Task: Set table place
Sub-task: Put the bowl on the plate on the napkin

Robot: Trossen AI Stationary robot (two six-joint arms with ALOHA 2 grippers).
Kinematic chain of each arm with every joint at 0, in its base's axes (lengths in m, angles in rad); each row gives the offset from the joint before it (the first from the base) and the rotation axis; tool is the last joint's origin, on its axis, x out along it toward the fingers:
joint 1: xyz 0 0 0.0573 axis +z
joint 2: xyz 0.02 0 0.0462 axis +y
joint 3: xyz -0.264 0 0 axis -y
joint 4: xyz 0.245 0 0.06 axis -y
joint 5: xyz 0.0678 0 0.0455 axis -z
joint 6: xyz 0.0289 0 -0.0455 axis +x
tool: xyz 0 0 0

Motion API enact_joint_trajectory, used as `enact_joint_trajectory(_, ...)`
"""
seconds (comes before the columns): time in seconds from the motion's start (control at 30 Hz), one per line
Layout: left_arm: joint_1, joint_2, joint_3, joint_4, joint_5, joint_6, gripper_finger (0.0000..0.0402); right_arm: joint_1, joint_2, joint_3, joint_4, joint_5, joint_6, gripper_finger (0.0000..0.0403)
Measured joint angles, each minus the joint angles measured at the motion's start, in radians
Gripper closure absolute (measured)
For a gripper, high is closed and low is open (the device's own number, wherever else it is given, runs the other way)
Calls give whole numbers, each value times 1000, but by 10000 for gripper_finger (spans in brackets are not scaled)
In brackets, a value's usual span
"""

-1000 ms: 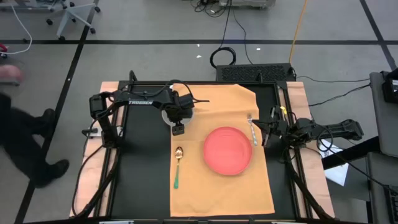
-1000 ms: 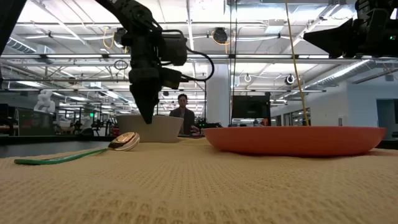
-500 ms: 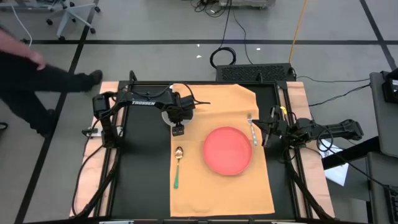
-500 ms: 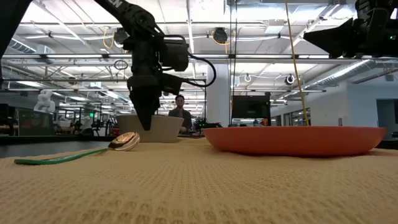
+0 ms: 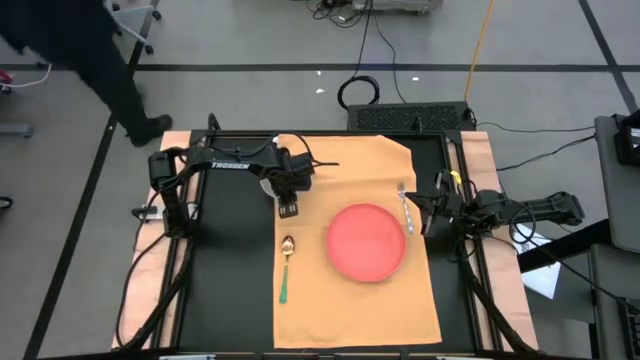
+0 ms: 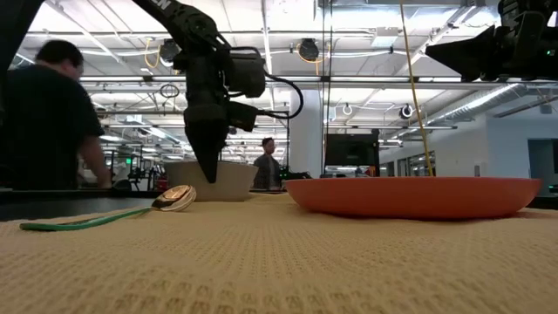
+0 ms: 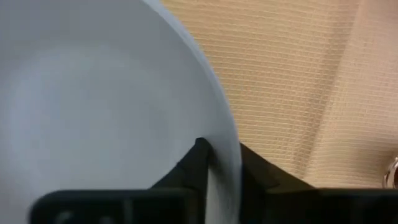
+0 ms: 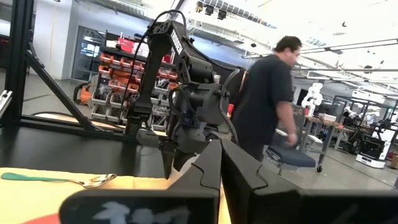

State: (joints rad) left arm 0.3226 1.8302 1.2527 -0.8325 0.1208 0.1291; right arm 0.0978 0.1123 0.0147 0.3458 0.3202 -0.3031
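The table place, an orange-tan mat (image 5: 340, 300), carries a red plate (image 5: 366, 241). A green-handled spoon (image 5: 285, 265) lies left of the plate and a fork (image 5: 405, 205) right of it. A white bowl (image 5: 268, 184) stands at the mat's far left edge, mostly hidden under my left arm. My left gripper (image 5: 288, 207) points down over the bowl's near side and is shut on it. My right gripper (image 5: 428, 212) waits shut at the mat's right edge, holding nothing. My left gripper pinches the bowl's rim (image 7: 227, 140) on its near side. One finger (image 7: 196, 163) is inside the bowl and the other (image 7: 256, 167) is outside. The fingers come from above, pointing down. The bowl (image 6: 235, 180) stands upright at the mat's far left edge.
The black tabletop (image 5: 235, 280) lies bare left of the mat. A person (image 6: 44, 122) walks past in the room beyond the table. Cables and a black box (image 5: 410, 117) lie on the floor past the far edge.
My left gripper has sunk a little onto the bowl and its fingers have shut on the rim. The bowl, plate, spoon and fork have stayed in place. A person has walked across the room behind the table.
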Motion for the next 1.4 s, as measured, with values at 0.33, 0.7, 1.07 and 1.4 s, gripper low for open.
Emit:
enact_joint_trajectory(0.33, -46, -1, 2, 0, -145, 30, 390, 0, 0, 0, 0, 0, 0, 403)
enact_joint_trajectory(0.7, -101, 6, 138, -100, -159, 20, 397, 0, 0, 0, 0, 0, 0, 403)
enact_joint_trajectory(1.07, -156, 3, 200, -117, -242, 18, 398, 0, 0, 0, 0, 0, 1, 403)
enact_joint_trajectory(1.4, -217, 3, 200, -118, -261, 10, 399, 0, 0, 0, 0, 0, 2, 403)
